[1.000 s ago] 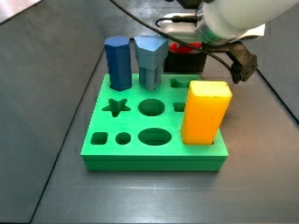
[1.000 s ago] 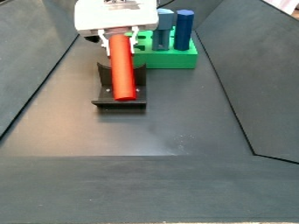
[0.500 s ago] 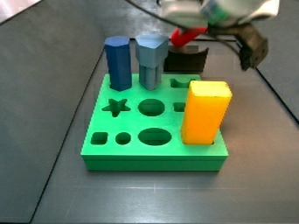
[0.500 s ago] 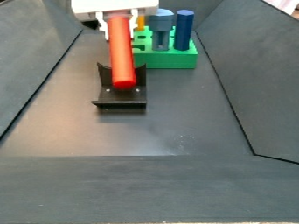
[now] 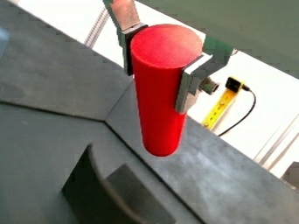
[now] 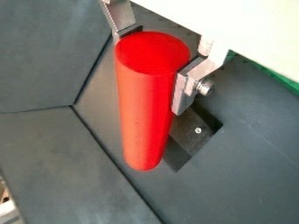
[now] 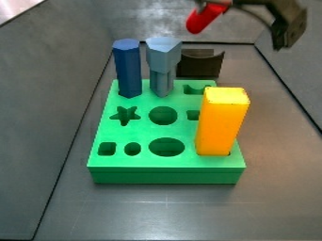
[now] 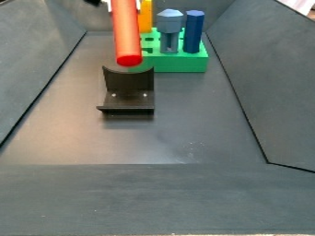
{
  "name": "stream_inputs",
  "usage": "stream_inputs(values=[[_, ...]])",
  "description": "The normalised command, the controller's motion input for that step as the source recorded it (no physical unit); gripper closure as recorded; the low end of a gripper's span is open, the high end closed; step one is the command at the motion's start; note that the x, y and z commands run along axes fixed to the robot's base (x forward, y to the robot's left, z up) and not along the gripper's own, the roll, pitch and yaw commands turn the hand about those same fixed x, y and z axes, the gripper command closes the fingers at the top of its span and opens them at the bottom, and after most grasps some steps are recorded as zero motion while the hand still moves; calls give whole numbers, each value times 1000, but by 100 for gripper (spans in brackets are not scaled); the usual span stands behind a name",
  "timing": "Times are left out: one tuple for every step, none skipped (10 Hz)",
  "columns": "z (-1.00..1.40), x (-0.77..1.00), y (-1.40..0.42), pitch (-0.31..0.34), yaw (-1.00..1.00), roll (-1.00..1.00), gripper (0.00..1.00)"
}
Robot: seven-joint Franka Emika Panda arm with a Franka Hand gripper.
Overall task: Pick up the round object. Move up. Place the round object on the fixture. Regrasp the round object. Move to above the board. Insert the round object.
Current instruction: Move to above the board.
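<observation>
The gripper (image 5: 163,66) is high up, and its silver fingers (image 6: 193,77) squeeze the top end of the round object (image 5: 160,87), a long red peg; in a side view the peg (image 8: 127,33) hangs at a slant in the air, its low end above the fixture (image 8: 128,88) and not touching it; the board (image 7: 164,141) sits behind the fixture with a blue peg (image 7: 127,68), a grey-blue peg (image 7: 163,65) and a yellow block (image 7: 220,120) standing in it; I see no words I can read anywhere.
</observation>
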Motion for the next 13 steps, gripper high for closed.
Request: stream_inputs(values=[[1000, -21, -66, 52, 38, -37, 100], [1000, -19, -59, 56, 38, -32, 100], [1000, -15, -54, 61, 38, -34, 100], [1000, -11, -45, 69, 40, -36, 100], [828, -5, -32, 82, 44, -36, 100], [673, 6, -22, 88, 48, -37, 100], [469, 9, -17, 103, 54, -37, 100], [319, 11, -17, 109, 60, -32, 100], [219, 14, -18, 112, 65, -33, 100], [284, -685, -1000, -60, -93, -1000, 100], [292, -687, -1000, -69, -90, -1000, 100], [316, -769, -1000, -88, -88, -1000, 100], [291, -807, -1000, -99, -88, -1000, 100]])
